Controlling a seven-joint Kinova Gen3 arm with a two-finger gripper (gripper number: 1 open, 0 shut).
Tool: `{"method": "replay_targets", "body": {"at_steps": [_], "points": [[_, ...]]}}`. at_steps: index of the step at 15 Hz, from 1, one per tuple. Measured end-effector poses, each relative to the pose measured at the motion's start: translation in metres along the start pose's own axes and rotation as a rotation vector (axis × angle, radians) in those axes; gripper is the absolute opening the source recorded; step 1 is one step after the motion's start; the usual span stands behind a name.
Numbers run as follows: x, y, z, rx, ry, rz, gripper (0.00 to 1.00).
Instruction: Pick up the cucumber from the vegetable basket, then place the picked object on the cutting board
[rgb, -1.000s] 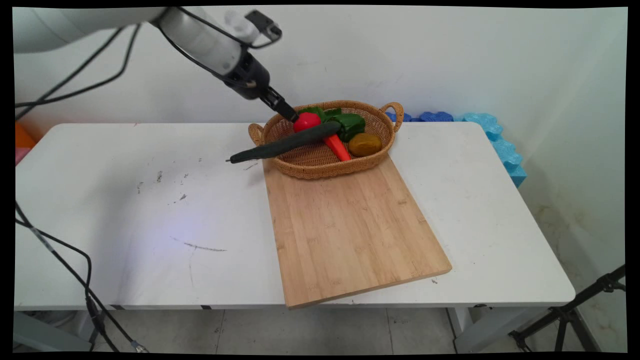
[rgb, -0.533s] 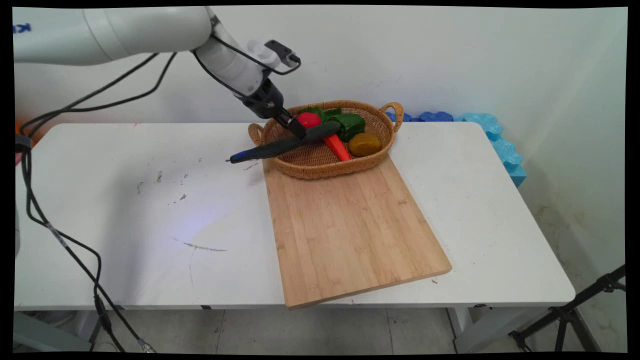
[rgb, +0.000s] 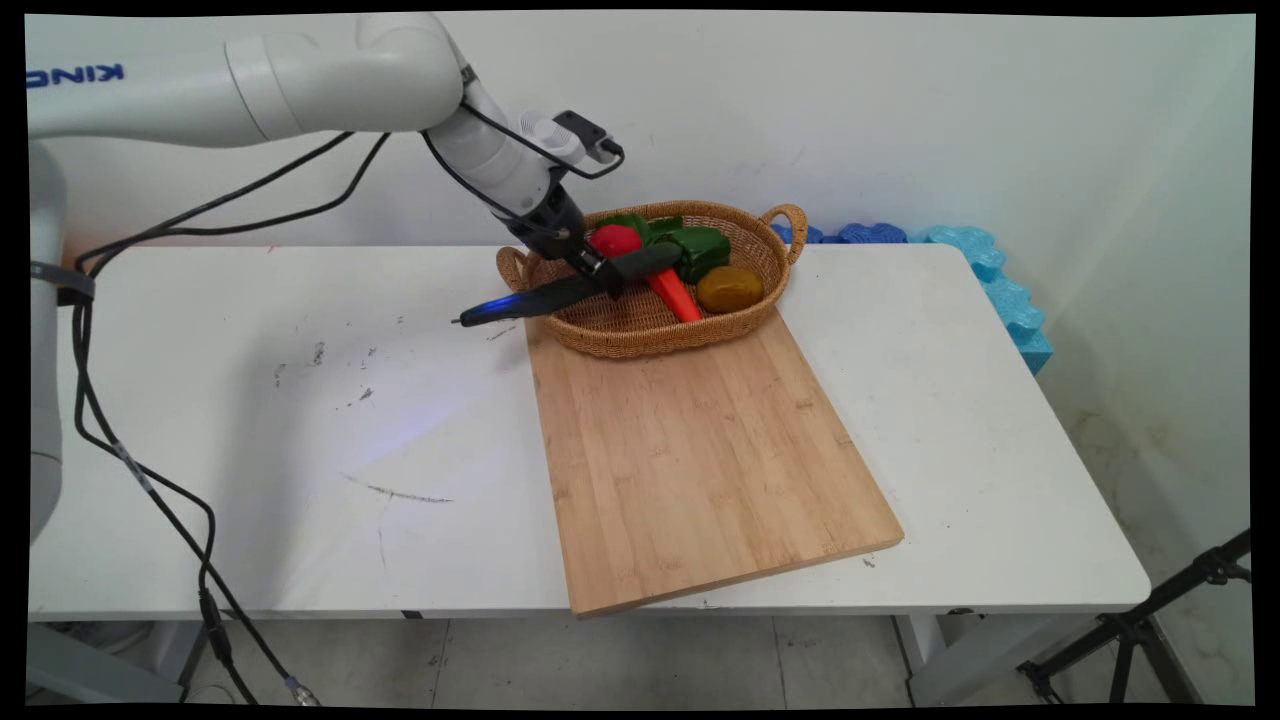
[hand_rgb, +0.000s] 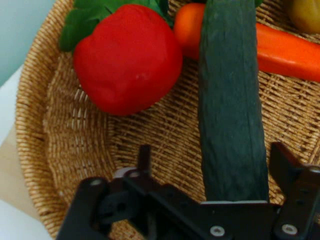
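Main view: the gripper (rgb: 600, 280) is down in the wicker basket (rgb: 745, 305), right at the long dark cucumber (rgb: 560, 292), which sticks out over the basket's left rim. The basket sits on the far end of a wooden board (rgb: 700, 460).

Hand view: the fingers (hand_rgb: 286, 162) are spread apart on either side of the cucumber (hand_rgb: 230, 110), not clamped. A red pepper (hand_rgb: 127, 57) is beside it, and a carrot (hand_rgb: 287, 47) passes under it.

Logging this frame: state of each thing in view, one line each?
gripper: open, fingers straddling the cucumber
cucumber: lying across basket rim, tip over table
red pepper: in basket
carrot: in basket, under cucumber
wicker basket: on cutting board's far end
cutting board: flat on table
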Motion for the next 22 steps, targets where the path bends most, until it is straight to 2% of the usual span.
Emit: {"method": "replay_targets", "body": {"at_steps": [1,7,11,17,22], "points": [[0.000,0.001,0.002,-0.001,-0.001,0.002,0.00],[0.000,0.008,0.009,-0.009,0.001,0.020,0.00],[0.002,0.013,0.000,-0.016,0.020,0.045,0.00],[0.009,0.024,-0.052,-0.018,0.093,0.119,0.00],[-0.012,0.054,-0.099,-0.074,0.131,0.189,0.00]]}}
